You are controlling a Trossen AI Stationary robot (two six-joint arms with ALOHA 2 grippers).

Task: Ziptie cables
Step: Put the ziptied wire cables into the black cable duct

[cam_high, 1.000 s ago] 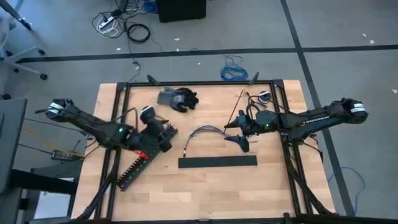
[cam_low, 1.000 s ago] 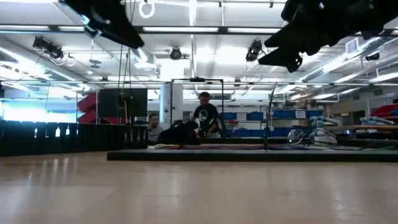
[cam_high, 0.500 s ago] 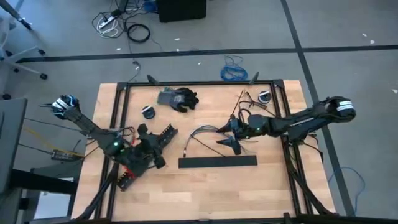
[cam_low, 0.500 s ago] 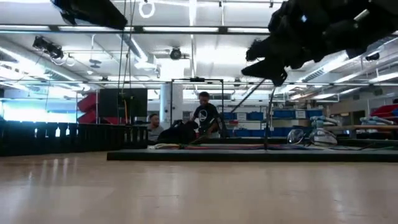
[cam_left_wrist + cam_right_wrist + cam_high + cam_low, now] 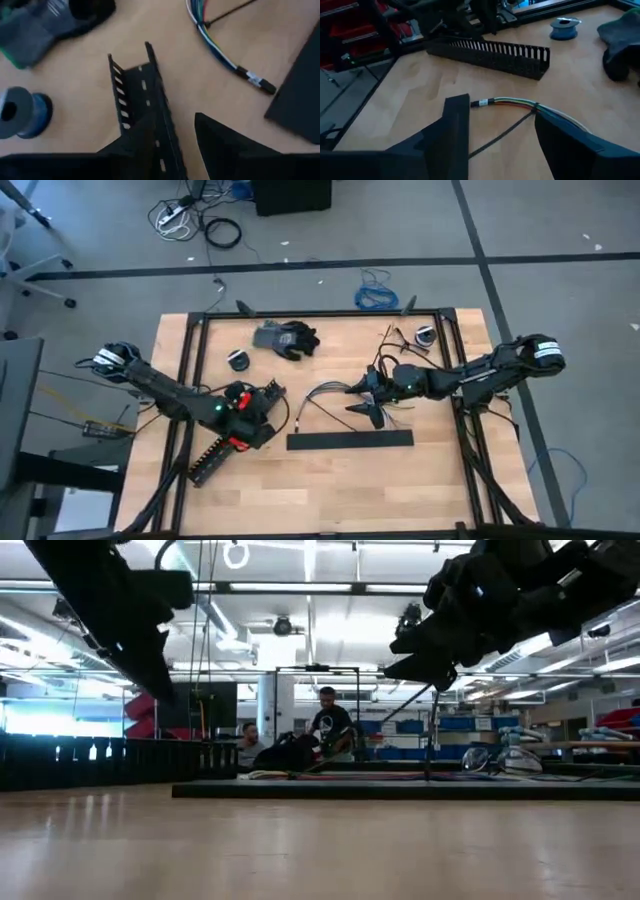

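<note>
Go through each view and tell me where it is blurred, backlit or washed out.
High view: even light, sharp, soft shadows. Low view: bright ceiling lamps backlight both arms into silhouettes; the near tabletop is soft. Left wrist view: blurred throughout, the slotted duct and cables smeared. Right wrist view: the right pincer is dark and out of focus.

The right gripper (image 5: 500, 145) is showing only as two dark fingers running off the bottom edge of the right wrist view, and one finger (image 5: 580, 145) is covering the far stretch of the cables (image 5: 512, 103). A thin black ziptie (image 5: 500, 134) is disappearing between them. In the left wrist view the left gripper (image 5: 177, 150) is overlapping the slotted duct (image 5: 142, 97), whose lower end is getting lost in the dark. The flat black bar (image 5: 300, 100) is being cut by the picture's edge, as is the blue spool (image 5: 22, 111). From above, the fanned cable ends are vanishing under the right arm, too small to separate
</note>
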